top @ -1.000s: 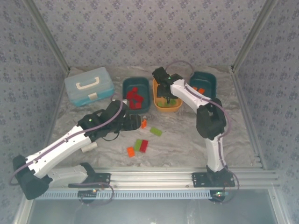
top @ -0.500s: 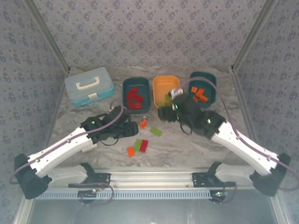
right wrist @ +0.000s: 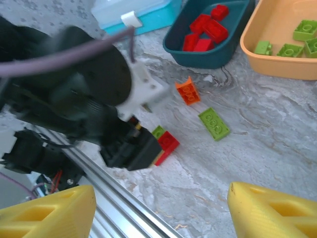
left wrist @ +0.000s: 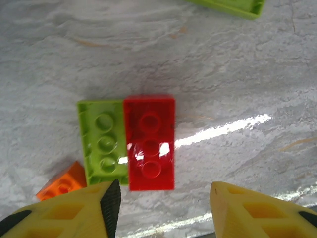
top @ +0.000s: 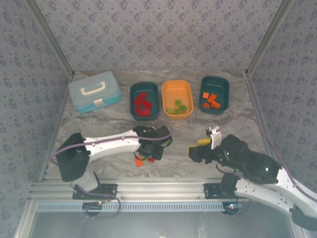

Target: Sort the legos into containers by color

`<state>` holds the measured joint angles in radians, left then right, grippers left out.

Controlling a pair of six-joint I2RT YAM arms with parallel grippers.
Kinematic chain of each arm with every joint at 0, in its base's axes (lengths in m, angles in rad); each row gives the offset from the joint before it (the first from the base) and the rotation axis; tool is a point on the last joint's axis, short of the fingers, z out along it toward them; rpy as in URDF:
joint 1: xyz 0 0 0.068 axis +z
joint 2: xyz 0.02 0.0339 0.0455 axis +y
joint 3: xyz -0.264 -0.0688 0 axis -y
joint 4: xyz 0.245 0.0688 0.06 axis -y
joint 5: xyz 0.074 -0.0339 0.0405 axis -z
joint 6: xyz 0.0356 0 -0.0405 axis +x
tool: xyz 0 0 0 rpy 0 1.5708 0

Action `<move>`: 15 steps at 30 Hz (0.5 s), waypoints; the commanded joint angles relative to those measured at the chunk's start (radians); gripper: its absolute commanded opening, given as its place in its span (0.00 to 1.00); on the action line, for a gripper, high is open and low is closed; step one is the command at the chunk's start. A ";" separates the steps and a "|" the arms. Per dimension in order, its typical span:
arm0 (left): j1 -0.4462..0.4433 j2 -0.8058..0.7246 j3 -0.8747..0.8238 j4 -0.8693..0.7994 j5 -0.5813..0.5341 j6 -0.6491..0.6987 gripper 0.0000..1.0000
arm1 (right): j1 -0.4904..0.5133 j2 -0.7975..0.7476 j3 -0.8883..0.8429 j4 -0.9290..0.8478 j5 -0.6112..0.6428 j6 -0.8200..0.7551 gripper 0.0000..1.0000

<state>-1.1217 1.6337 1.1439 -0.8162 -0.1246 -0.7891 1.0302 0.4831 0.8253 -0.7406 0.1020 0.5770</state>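
Observation:
In the left wrist view a red brick (left wrist: 148, 144) lies flat against a green brick (left wrist: 103, 144), with an orange brick (left wrist: 62, 184) at their left. My left gripper (left wrist: 163, 208) hovers right over them, open, its jaws empty and the red brick just ahead of the gap. It hangs near the front rail (top: 148, 153). My right gripper (right wrist: 158, 213) is open and empty at the front right (top: 194, 149). A teal tub (top: 144, 100) holds red bricks, an orange tub (top: 178, 98) green ones, another teal tub (top: 214, 94) orange ones.
Loose on the table lie an orange brick (right wrist: 187, 91) and an oblong green brick (right wrist: 214, 124), between the tubs and the left gripper. A light blue case (top: 94, 90) stands at the back left. The metal front rail (top: 158, 187) runs close in front of both grippers.
My left gripper swung forward and down over the red and green pair, and its jaws narrowed. My right arm pulled back from the orange tub to the front right, jaws slightly wider.

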 commanded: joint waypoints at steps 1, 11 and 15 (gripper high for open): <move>-0.010 0.067 0.085 -0.055 -0.064 0.058 0.51 | 0.007 -0.010 -0.003 0.019 -0.087 0.004 0.74; 0.000 0.155 0.091 -0.053 -0.091 0.025 0.56 | 0.005 -0.018 0.006 0.044 -0.160 -0.002 0.75; 0.003 0.169 0.079 -0.026 -0.068 0.021 0.56 | 0.006 -0.017 0.011 0.039 -0.150 -0.003 0.75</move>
<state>-1.1248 1.7897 1.2148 -0.8364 -0.1951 -0.7593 1.0302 0.4774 0.8196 -0.7094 -0.0387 0.5770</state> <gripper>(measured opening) 0.562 0.748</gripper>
